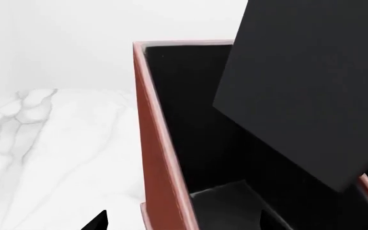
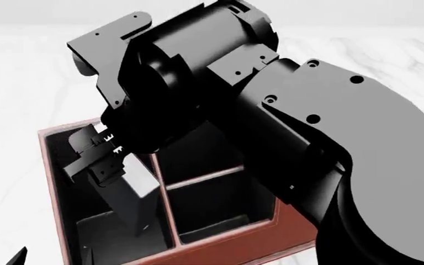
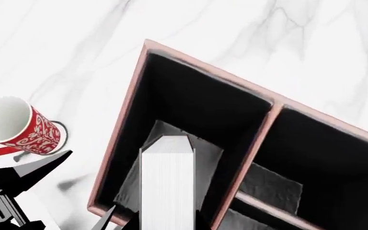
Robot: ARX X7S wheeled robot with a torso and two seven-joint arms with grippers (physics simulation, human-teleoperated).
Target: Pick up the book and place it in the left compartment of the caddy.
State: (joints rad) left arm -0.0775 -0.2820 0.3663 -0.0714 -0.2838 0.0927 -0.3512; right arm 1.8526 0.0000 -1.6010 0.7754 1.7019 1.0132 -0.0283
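The black book [image 2: 137, 194] with white page edges [image 3: 166, 184] stands tilted inside the caddy's [image 2: 256, 243] long left compartment [image 2: 86, 221]. My right gripper [image 2: 100, 161] is shut on the book's upper end, above that cell. In the right wrist view the book points down into the black-lined cell [image 3: 190, 105]. My left gripper [image 1: 184, 223] is open and empty, with its fingertips [image 1: 97, 221] either side of the caddy's reddish-brown left wall [image 1: 155, 143]. The book's black cover [image 1: 305, 91] fills the space above it.
A red-and-white patterned mug [image 3: 21, 127] lies on the white marble table [image 3: 75, 48] beside the caddy's left wall. The two short cells [image 2: 212, 204] lie right of the divider. My right arm [image 2: 293, 121] hides much of the caddy in the head view.
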